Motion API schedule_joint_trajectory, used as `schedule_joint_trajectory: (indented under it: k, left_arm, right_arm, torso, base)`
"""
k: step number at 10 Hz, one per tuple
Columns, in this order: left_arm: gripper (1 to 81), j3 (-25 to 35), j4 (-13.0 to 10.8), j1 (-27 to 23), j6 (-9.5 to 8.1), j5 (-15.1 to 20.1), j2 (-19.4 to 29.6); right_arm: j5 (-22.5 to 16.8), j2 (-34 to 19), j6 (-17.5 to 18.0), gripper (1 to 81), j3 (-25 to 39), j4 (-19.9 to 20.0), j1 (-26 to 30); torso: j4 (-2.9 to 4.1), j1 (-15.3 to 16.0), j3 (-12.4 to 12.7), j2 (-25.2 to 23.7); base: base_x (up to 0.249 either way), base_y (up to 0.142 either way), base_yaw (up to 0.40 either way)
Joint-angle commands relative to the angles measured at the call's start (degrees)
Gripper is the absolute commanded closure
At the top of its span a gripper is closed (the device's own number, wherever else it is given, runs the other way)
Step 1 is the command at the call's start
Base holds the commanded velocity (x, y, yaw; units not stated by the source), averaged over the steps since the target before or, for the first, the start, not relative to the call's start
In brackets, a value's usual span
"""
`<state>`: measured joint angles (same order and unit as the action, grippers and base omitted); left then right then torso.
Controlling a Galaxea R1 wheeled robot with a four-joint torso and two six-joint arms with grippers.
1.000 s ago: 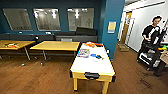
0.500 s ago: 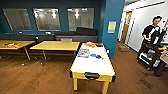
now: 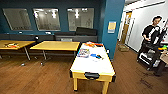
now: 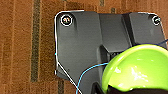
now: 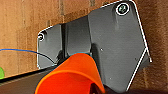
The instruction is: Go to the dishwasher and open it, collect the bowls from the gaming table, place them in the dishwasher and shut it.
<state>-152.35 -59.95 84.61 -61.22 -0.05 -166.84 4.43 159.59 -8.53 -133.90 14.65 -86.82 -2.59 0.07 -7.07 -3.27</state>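
Ahead, white-topped gaming desk (image 3: 93,65) near centre on wood floor (image 3: 35,77), board game (image 3: 83,52) at its far end, green bowl (image 4: 136,68) by left wrist, orange cup (image 5: 71,75) by right wrist, claw opening cannot be told.

Two yellow-topped tables (image 3: 57,45) stand end to end along a dark teal wall hung with three framed panels (image 3: 46,19). The farther table (image 3: 13,43) carries a small cluster of items near its left edge, too blurred to identify. A low dark bench (image 3: 75,37) runs beneath the panels. At right, a person in a black shirt (image 3: 150,32) stands behind a dark cart (image 3: 150,53) on the brown wood-patterned floor (image 3: 37,77), beside a teal pillar bearing a yellow notice (image 3: 111,27).
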Motion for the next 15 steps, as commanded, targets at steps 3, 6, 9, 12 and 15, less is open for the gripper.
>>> schedule_joint_trajectory:
  k: [3, 6, 9, 12, 15]
  left_arm:
    - [81.1, -0.1, -0.3, -2.7, 0.49, 2.7, 0.3]
    - [81.1, -0.1, -0.3, -2.7, 0.49, 2.8, 0.2]
    - [81.1, -0.6, -0.3, -2.7, 0.49, 2.9, -0.3]
    - [81.1, -4.5, -0.3, -2.7, 0.40, 2.9, -2.2]
    - [81.1, -6.3, -0.3, -2.7, 0.49, 2.9, -3.0]
  right_arm:
    - [-3.8, -0.8, -0.1, 81.1, 0.5, -1.0, 2.4]
    - [-3.8, -0.7, -0.1, 81.1, 0.5, -1.0, 2.3]
    - [-3.8, -0.4, -0.1, 81.1, 0.1, -1.0, 2.2]
    - [-3.8, 0.1, -0.1, 81.1, -1.4, -1.0, 2.2]
    - [-4.3, 0.1, -0.1, 81.1, -2.7, -1.5, 2.2]
  torso:
    - [0.00, 0.0, 0.0, 0.0]
    - [0.00, 0.0, 0.0, 0.0]
    - [0.00, 0.0, 0.0, 0.0]
    - [0.00, 0.0, 0.0, 0.0]
    - [0.00, 0.0, 0.0, 0.0]
  base:
    - [0.000, 0.000, -0.105]
    - [0.000, 0.000, -0.363]
    - [0.000, 0.000, -0.386]
    - [0.000, 0.000, -0.387]
    - [0.000, 0.000, -0.387]
